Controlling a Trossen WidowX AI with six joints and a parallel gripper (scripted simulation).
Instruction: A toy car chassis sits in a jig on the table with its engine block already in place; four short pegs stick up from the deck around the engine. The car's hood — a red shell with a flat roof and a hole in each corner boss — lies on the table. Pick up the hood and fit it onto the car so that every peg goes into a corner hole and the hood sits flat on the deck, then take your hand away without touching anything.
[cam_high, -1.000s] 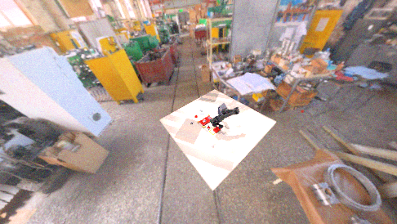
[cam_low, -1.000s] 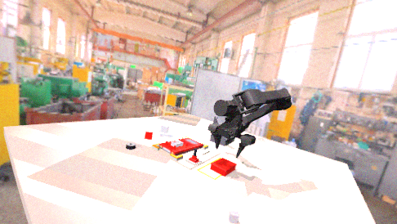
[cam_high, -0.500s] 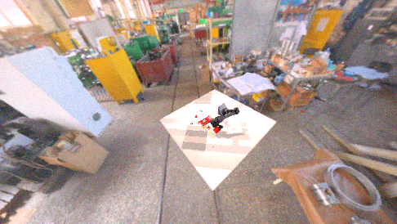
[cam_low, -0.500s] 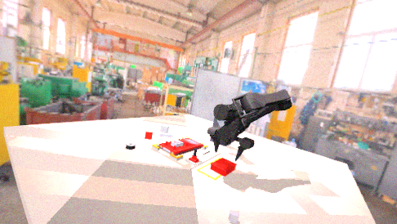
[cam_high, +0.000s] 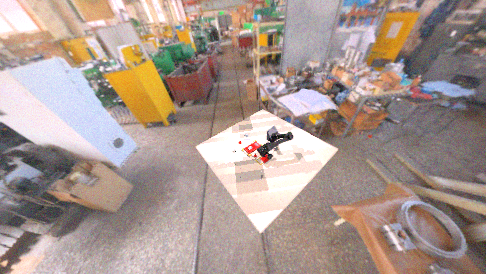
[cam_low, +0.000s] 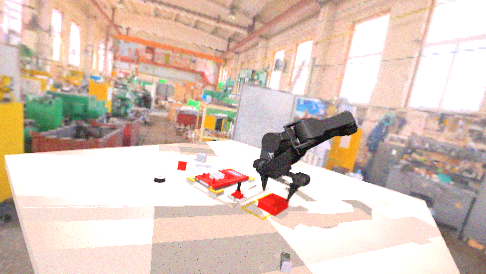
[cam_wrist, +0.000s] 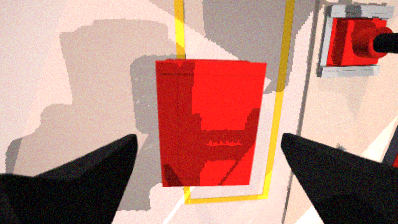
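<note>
The red hood (cam_high: 265, 160) (cam_low: 273, 204) (cam_wrist: 212, 100) lies on the table, partly over a yellow outline, and is nearly upright in the wrist view. My gripper (cam_low: 276, 195) (cam_wrist: 211, 140) is open and empty. Its fingers stand above the hood, one to each side, with a gap on both sides in the wrist view. The red chassis (cam_high: 256, 144) (cam_low: 226, 182) sits in its jig to the left of the hood in the exterior view, with the pale engine block (cam_low: 216, 175) on its deck. The pegs are too small to make out clearly. The hood's corner holes are not visible.
A red piece with a black upright handle (cam_low: 238, 194) (cam_wrist: 345, 45) stands in a pale holder between hood and chassis. A red cube (cam_low: 182, 165), a grey block (cam_low: 201, 157) and a dark round part (cam_low: 159, 179) lie beyond the chassis. A grey part (cam_low: 285, 262) is near the front.
</note>
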